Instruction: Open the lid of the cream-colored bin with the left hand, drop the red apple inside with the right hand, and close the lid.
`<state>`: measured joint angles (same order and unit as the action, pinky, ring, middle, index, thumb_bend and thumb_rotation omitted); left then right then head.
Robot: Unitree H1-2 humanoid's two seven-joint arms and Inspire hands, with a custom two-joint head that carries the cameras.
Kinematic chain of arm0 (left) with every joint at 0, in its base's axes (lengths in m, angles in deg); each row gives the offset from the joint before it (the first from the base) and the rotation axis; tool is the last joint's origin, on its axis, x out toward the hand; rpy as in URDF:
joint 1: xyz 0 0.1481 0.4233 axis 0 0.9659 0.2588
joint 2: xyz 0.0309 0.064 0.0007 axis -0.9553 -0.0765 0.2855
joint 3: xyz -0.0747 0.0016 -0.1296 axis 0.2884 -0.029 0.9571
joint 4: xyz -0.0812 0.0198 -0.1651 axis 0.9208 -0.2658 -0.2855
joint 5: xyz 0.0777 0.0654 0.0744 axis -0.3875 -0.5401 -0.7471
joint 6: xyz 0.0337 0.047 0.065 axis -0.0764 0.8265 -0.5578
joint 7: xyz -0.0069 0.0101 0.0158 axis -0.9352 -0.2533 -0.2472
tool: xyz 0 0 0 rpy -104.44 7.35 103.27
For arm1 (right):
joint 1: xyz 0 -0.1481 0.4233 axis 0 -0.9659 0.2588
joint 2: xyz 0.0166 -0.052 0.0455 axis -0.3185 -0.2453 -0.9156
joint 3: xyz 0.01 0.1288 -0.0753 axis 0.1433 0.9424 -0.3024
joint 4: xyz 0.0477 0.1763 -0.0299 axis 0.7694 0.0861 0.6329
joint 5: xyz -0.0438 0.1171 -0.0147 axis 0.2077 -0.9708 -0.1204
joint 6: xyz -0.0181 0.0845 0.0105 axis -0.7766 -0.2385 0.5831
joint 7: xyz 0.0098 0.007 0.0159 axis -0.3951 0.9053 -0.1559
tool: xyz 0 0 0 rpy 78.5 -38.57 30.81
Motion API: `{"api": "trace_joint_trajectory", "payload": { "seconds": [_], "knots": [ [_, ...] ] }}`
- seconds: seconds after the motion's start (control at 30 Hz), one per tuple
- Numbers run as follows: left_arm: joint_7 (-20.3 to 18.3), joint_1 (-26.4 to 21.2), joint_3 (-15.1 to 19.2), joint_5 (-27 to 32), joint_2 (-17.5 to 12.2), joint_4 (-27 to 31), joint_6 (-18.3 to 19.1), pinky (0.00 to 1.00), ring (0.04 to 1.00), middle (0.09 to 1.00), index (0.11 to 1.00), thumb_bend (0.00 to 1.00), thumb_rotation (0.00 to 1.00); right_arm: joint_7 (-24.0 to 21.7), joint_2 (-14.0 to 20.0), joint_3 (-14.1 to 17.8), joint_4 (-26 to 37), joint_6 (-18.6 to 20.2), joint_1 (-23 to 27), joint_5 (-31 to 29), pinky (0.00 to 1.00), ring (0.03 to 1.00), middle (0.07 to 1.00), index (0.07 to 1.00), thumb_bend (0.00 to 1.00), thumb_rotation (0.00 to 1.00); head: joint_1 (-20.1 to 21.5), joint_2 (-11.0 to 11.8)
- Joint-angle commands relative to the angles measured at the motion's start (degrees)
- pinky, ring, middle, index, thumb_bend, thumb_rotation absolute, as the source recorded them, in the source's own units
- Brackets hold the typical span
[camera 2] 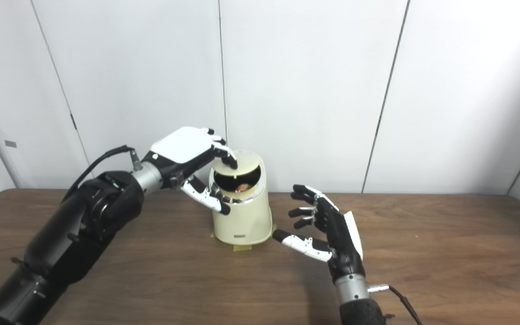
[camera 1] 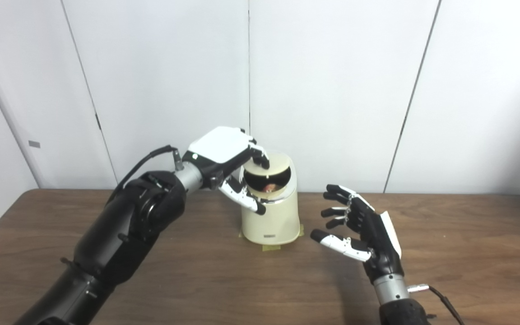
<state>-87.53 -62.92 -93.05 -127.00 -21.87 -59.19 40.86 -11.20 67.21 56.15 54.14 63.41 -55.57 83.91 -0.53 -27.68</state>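
The cream-colored bin (camera 1: 272, 221) stands on the brown table (camera 1: 467, 253), near the wall. Its round lid (camera 1: 271, 164) is tilted up and the mouth is open. A bit of the red apple (camera 1: 269, 186) shows inside the bin; it also shows in the right eye view (camera 2: 242, 186). My left hand (camera 1: 224, 155) is at the bin's top, fingers resting on the lid and thumb by the rim. My right hand (camera 1: 361, 230) is open and empty, to the right of the bin, above the table.
Yellow tape (camera 1: 272, 246) shows under the bin's base. White wall panels (camera 1: 332, 90) stand right behind the table. A cable (camera 1: 443, 298) runs from my right wrist.
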Motion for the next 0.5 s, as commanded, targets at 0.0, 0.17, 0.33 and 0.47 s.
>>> {"api": "trace_joint_trajectory", "payload": {
  "seconds": [0.0,0.17,0.33,0.47],
  "knots": [
    [1.1,-2.1,0.6,-0.6,-0.3,1.6,-0.7,1.00,0.908,0.740,0.711,0.99,0.49,0.0,-0.2,-0.1,2.5,-0.4,2.4,0.0,0.49,0.617,0.755,0.755,0.71,0.33,0.0,0.0],
    [0.6,-1.1,0.4,-1.1,0.1,1.3,-0.6,1.00,0.915,0.734,0.711,0.98,0.45,-0.1,-0.1,-0.1,2.9,0.0,2.4,-0.2,0.49,0.611,0.754,0.756,0.72,0.33,0.1,-0.5],
    [0.6,0.5,-1.1,-2.5,0.6,0.5,-1.0,1.00,0.913,0.745,0.718,0.97,0.43,-0.3,0.0,-0.2,3.2,0.3,2.4,-0.2,0.49,0.612,0.755,0.759,0.71,0.34,0.1,-0.8],
    [1.3,1.6,-2.8,-4.8,1.1,-0.2,-2.1,1.00,0.907,0.762,0.733,0.97,0.44,-0.4,0.1,-0.2,3.4,0.4,2.3,-0.2,0.50,0.612,0.756,0.761,0.70,0.35,0.0,-0.9]
  ]
}}
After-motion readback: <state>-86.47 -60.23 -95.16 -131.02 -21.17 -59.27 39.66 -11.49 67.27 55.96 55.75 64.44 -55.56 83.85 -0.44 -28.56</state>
